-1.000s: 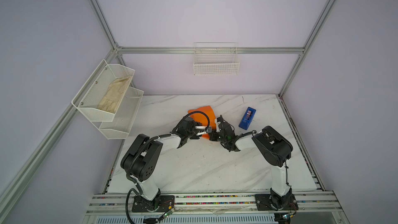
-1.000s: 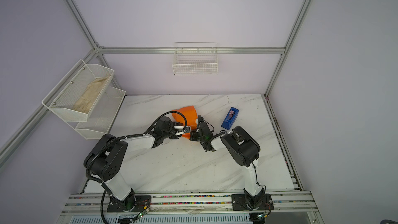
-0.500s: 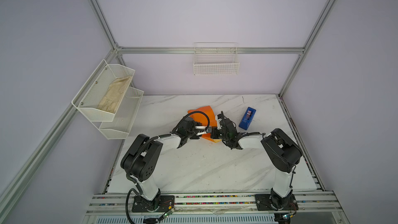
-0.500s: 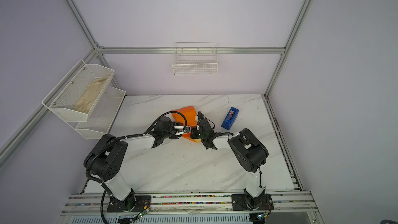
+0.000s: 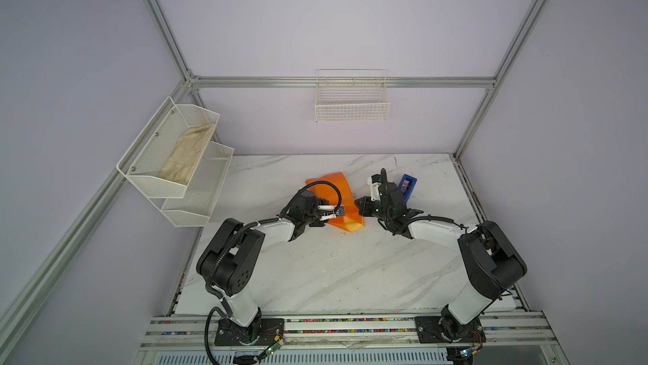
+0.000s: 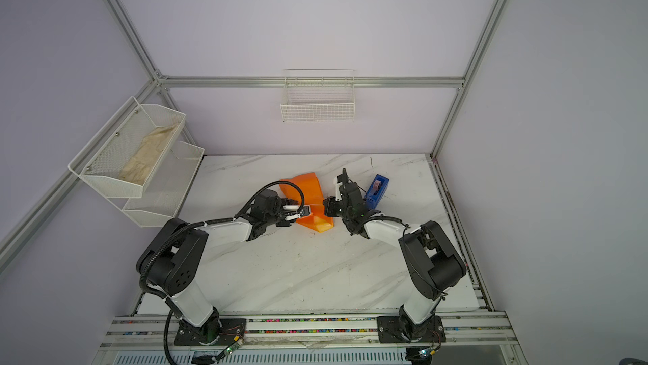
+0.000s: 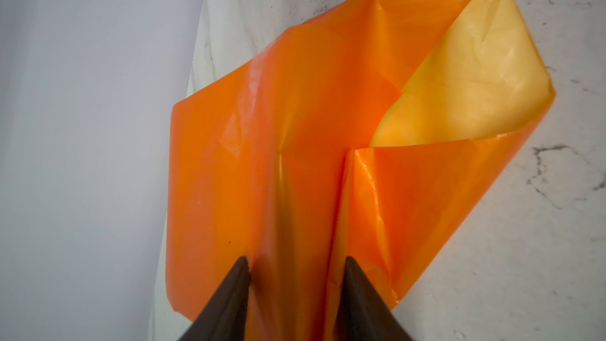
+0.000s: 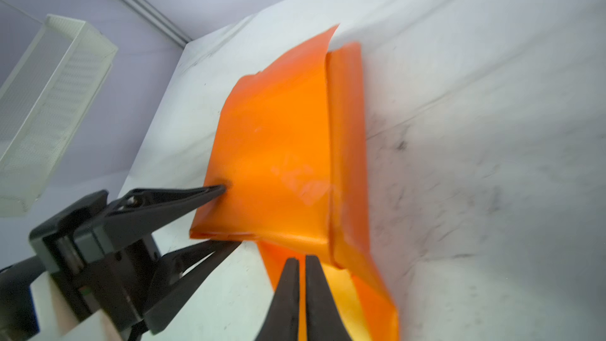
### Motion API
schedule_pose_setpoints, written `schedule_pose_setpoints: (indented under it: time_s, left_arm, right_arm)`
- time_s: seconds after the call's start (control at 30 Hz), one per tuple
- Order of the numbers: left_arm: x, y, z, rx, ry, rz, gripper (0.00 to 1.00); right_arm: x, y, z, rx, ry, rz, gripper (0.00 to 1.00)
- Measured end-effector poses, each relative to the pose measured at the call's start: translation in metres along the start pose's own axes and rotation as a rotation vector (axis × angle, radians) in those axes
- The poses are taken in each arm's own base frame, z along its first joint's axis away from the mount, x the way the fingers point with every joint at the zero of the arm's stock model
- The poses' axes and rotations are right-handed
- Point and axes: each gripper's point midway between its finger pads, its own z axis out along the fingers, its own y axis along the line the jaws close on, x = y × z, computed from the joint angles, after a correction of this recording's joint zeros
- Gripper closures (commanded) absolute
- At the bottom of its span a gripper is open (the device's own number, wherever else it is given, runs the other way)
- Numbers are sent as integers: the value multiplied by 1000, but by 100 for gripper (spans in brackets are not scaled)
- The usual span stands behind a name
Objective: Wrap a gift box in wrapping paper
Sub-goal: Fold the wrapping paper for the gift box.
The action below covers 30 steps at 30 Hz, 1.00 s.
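The white marble-veined tabletop point(image 5: 315, 275) carries, toward its far middle, the large glossy orange sheet of wrapping paper point(image 5: 329, 180). The sheet is yellow on its inner face and is folded into a squared bundle with one end gaping open. The small gift box shows in no view; judging by the flat faces and sharp edges, it probably sits inside the folds. The paper looks thin, light and slick, likely to slide between pads and to crumple or tear if dragged. It is best taken at a flap's free edge or corner, with any pressing done on the faces the stiff box backs. The left gripper point(image 5: 339, 211) reaches onto the nearer part of the bundle from the left side. Its jaws are part spread and clamped across the paper-covered block. The right gripper point(image 8: 302, 259) sits just beside the bundle's opposite side, at a loose trailing flap. Its jaws are almost together, and they do not pinch that flap. A small blue tape dispenser point(image 5: 407, 186) stands just beyond it, apart from the paper.
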Motion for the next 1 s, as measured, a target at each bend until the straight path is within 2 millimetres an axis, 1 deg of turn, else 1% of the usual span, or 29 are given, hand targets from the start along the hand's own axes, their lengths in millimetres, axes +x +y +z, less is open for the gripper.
schedule_pose_setpoints:
  time_s: [0.07, 0.1, 0.17, 0.27, 0.37, 0.43, 0.63, 0.73, 0.8, 0.87, 0.93, 1.0]
  left_arm:
    - [0, 0, 0, 1, 1, 0, 55]
    - [0, 0, 0, 2, 1, 0, 55]
    - [0, 0, 0, 2, 1, 0, 55]
    - [0, 0, 0, 3, 1, -1, 55]
    - [0, 0, 0, 6, 3, -1, 55]
    - [0, 0, 0, 8, 4, -2, 55]
    - [0, 0, 0, 9, 5, -2, 55]
    - [0, 0, 0, 10, 5, -2, 55]
    - [0, 0, 0, 10, 5, -2, 55]
    - [0, 0, 0, 10, 5, -2, 55]
    - [0, -1, 0, 10, 5, -2, 55]
    - [0, 0, 0, 10, 5, -2, 55]
  right_arm:
    - [-8, -16, -2, 18, -6, 2, 75]
    - [-8, -23, -3, 27, 5, 1, 70]
    - [-1, -30, 0, 34, 44, -12, 65]
    - [18, -33, 13, 19, 120, -38, 64]
    - [40, -42, 23, 16, 189, -42, 64]
    - [49, -45, 28, 13, 215, -37, 64]
    - [51, -40, 30, -23, 226, -36, 61]
    - [49, -44, 30, 12, 220, -39, 56]
    - [45, -46, 25, 38, 208, -43, 53]
    - [39, -39, 15, 30, 190, -53, 49]
    - [31, -27, 7, -1, 172, -71, 45]
    - [29, -15, 5, -34, 169, -95, 41]
